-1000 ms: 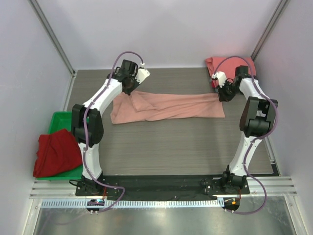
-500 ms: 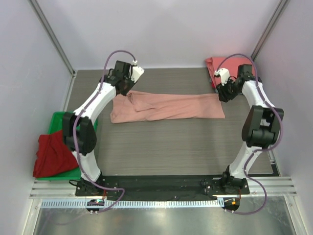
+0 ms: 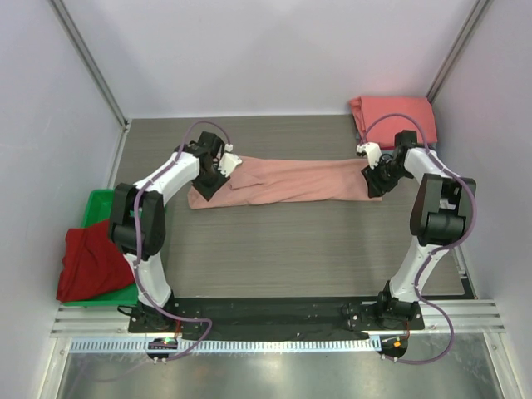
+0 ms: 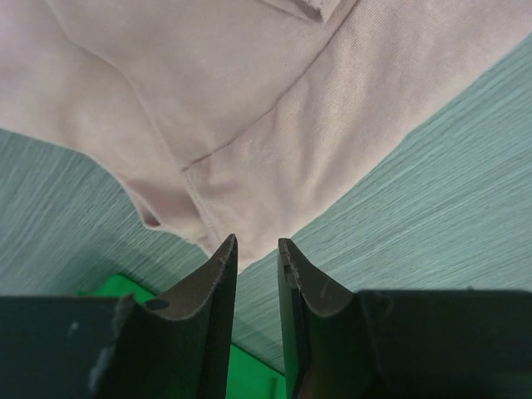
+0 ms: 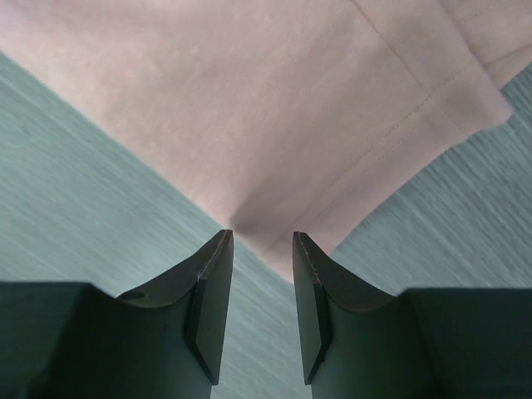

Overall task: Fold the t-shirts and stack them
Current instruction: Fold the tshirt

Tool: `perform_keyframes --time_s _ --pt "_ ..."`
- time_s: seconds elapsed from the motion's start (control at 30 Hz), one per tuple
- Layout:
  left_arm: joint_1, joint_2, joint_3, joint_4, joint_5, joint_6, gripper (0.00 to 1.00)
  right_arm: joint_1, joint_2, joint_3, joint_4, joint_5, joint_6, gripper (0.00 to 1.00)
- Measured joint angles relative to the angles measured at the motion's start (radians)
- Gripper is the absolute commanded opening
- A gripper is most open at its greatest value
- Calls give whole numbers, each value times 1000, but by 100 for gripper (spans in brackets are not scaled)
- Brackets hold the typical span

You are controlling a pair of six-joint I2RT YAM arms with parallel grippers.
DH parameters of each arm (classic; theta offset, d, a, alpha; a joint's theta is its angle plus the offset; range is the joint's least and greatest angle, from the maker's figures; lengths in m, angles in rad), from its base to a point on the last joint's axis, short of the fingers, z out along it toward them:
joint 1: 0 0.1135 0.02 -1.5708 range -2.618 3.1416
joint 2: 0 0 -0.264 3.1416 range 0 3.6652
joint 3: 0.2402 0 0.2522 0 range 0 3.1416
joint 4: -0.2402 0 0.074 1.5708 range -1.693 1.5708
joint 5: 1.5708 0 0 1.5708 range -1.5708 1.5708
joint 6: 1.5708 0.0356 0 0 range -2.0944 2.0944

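Observation:
A dusty-pink t-shirt [image 3: 287, 180] lies on the table as a long strip folded lengthwise. My left gripper [image 3: 207, 186] is open over its left end; in the left wrist view [image 4: 256, 243] the fingertips stand just short of the shirt's [image 4: 249, 108] near-left corner, with no cloth between them. My right gripper [image 3: 371, 185] is open over the right end; in the right wrist view [image 5: 262, 238] the shirt's [image 5: 274, 108] near hem corner lies right at the fingertips. A folded coral-red t-shirt [image 3: 393, 113] lies at the back right. A dark red t-shirt [image 3: 94, 259] lies on the tray. A blue-grey shirt's edge shows under the coral-red one.
A green plastic tray [image 3: 103, 205] sits off the table's left edge; its corner shows in the left wrist view [image 4: 249, 374]. Grey walls close in on the left, back and right. The grey wood-grain table [image 3: 291, 249] runs from the pink shirt to the arm bases.
Both grippers have moved from the pink shirt's far edge towards me and down to its near corners. The shirt's left end looks flatter.

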Motion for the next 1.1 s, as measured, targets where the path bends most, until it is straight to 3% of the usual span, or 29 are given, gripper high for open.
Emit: perform_keyframes --time_s 0.57,1.1 --pt "29 110 3 9 -25 -20 26 1 106 61 29 0 7 38" --pt "51 11 -183 74 -37 -31 25 8 -72 -182 53 98 -114 38"
